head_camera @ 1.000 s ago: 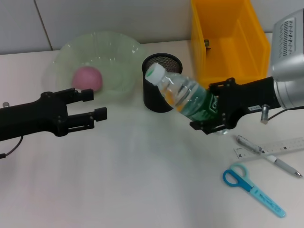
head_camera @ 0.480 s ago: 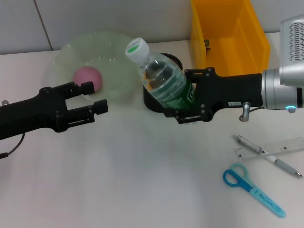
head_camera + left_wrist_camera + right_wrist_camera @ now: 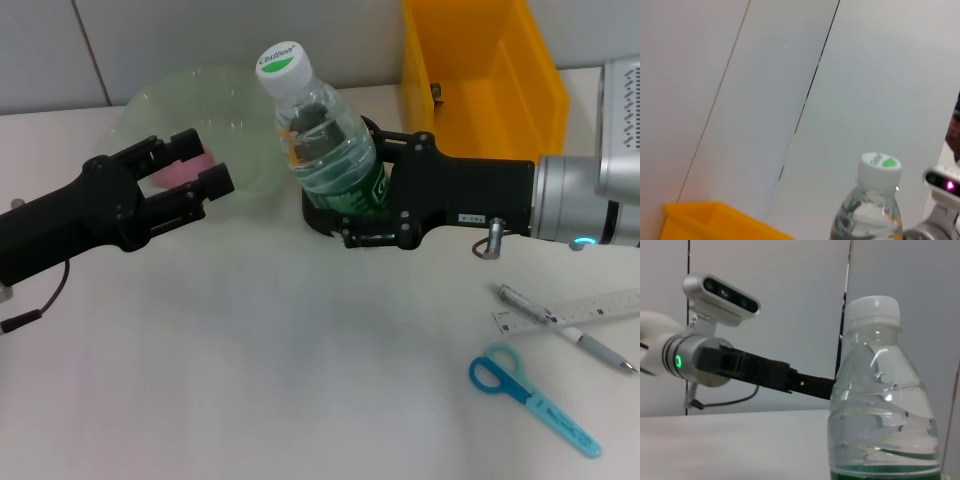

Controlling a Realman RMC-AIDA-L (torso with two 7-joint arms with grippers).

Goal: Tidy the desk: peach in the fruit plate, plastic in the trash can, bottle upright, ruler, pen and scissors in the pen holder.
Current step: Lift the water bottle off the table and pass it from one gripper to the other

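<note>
The water bottle [image 3: 325, 140] stands close to upright, white cap with green mark on top, green label at its lower part. It is clamped around the lower body by the right gripper [image 3: 372, 205], whose jaws are closed on the label zone. The bottle sits in front of the black mesh pen holder [image 3: 345, 215] and hides most of it; whether the bottle base touches the table [image 3: 300, 380] cannot be determined from the head view. In the right wrist view the bottle [image 3: 884, 405] appears vertical, with clear liquid inside.

The left gripper [image 3: 195, 170] is over the near rim of the translucent green fruit plate [image 3: 230, 110], fingers spread apart and holding nothing. The pink peach [image 3: 180, 172] lies in the plate, partly visible between those fingers.

To the right of the pen holder stands the yellow bin [image 3: 480, 80]. On the right part of the table lie the pen [image 3: 565, 328] and the ruler [image 3: 590, 308], crossing each other, and just in front of them the blue scissors [image 3: 530, 395], flat on the surface
</note>
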